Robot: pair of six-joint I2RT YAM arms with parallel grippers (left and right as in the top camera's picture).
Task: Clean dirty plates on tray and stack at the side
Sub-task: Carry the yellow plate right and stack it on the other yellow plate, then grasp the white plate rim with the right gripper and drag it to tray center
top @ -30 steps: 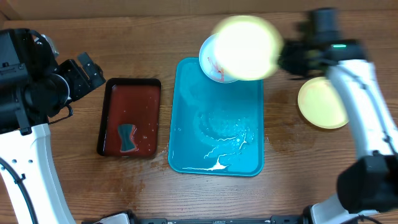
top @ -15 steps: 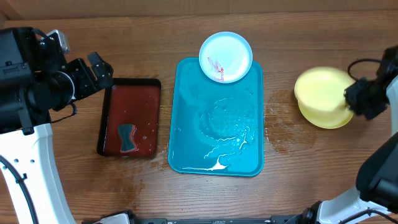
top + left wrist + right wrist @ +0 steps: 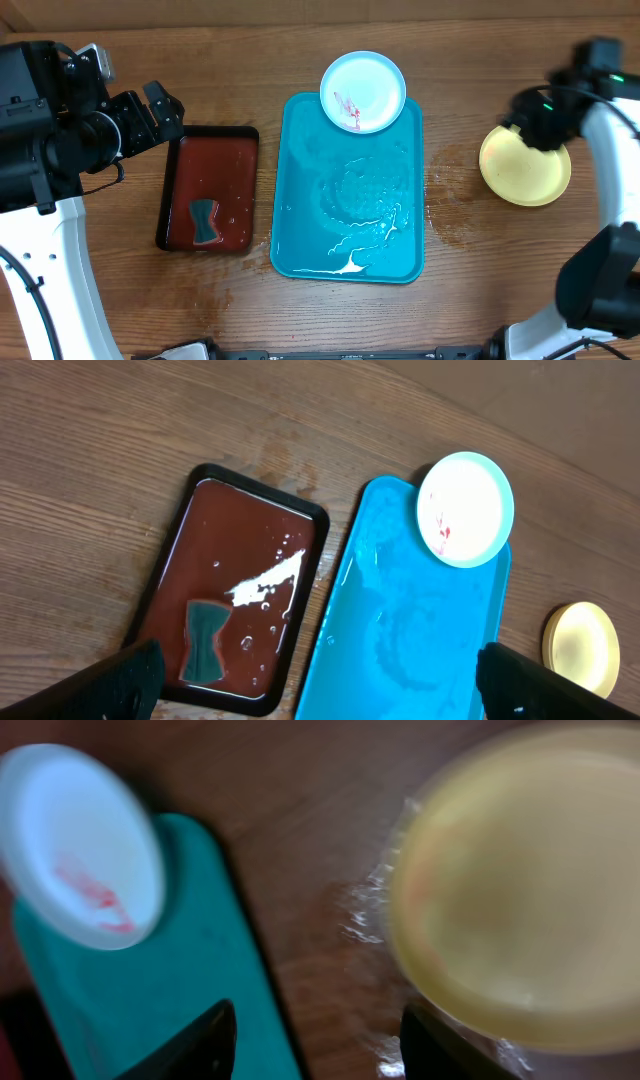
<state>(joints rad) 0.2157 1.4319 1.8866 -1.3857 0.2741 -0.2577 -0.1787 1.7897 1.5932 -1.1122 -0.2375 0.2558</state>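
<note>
The turquoise tray [image 3: 300,200] lies lengthwise in the middle of the wooden counter [image 3: 470,290]. Its floor is wet, and a white streak [image 3: 347,264] runs along its near end. The pale aqua-white plate [image 3: 363,92] sits at the far end of the tray. It rides over the rim there, so part of it hangs out above the counter. A red smear [image 3: 348,106] marks its face a little off centre.

A yellow-green plate [image 3: 528,172] lies flat on the counter, well to the right of the tray. From above it cannot be told whether another plate lies under it. The wood between this plate and the tray shows damp patches.

The right gripper [image 3: 318,1040] hangs over the far left edge of the yellow-green plate. In the right wrist view, which is blurred, its two dark fingers [image 3: 200,1042] stand apart with nothing between them.

The left gripper [image 3: 318,682] is held high over the left side of the counter. Its fingers [image 3: 125,678] are spread wide and hold nothing.

Below the left gripper, just left of the turquoise tray and separated from it by a narrow strip of wood, sits a smaller dark red tray [image 3: 215,160] with a black rim. It holds a film of liquid and a dark teal hourglass-shaped piece [image 3: 205,222] near its front end.
</note>
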